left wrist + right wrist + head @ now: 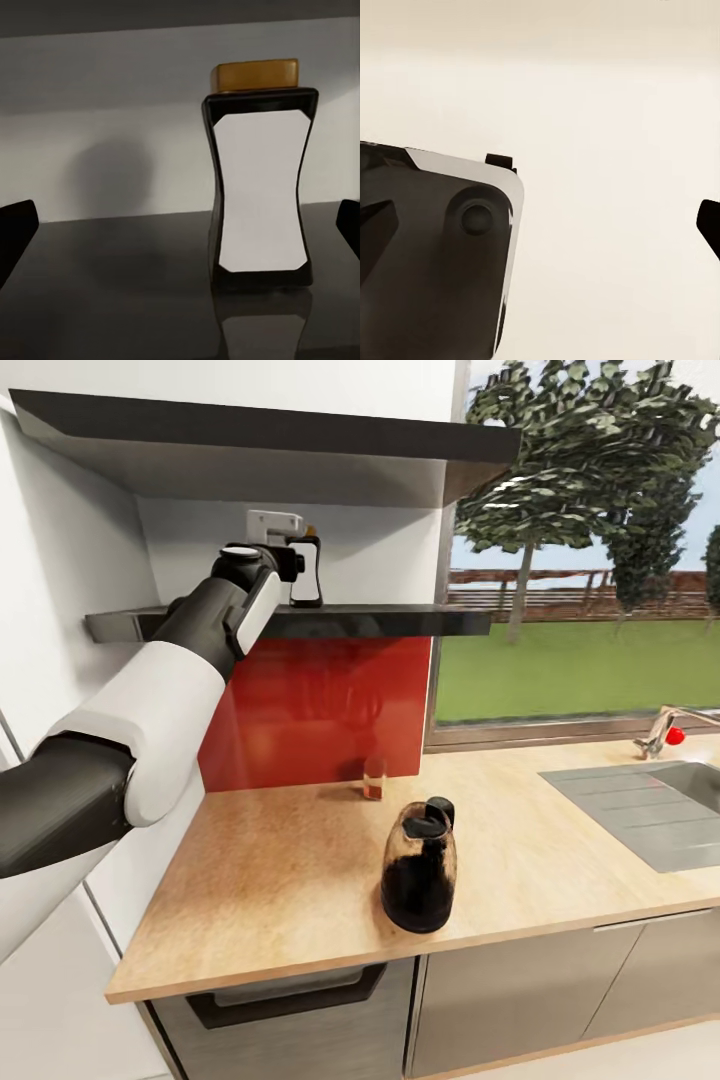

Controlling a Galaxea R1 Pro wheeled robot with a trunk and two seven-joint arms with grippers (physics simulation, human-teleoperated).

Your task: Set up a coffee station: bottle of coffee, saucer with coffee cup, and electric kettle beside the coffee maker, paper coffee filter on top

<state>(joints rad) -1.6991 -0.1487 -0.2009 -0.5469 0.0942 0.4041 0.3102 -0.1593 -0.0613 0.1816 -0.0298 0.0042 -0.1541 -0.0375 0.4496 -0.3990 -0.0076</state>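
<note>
Your left arm (150,690) is raised to the dark wall shelf (400,622), reaching toward the bottle of coffee (306,570). The bottle stands upright on the shelf against the white wall: dark glass with a pinched waist, a white label and a gold lid. In the left wrist view the bottle (261,180) sits ahead of the left gripper (180,232), off to one side of its line, and the two dark fingertips (15,229) show at the far edges of the frame. The jaws are spread wide with nothing between them, and they are not touching the bottle.

Below, on the wooden countertop (260,860), a dark rounded coffee maker (419,866) stands near the front edge. A small glass (374,777) stands further back by the red wall panel (310,710). A sink (650,810) lies to the right.

The right gripper (540,225) also has its jaws apart and empty, over a pale surface beside a dark and white robot part (435,255).

The step in hand looks like fetching the bottle. Next you would likely need to line the open jaws up with the bottle's narrow waist, move forward until it sits between the fingers, then close.
</note>
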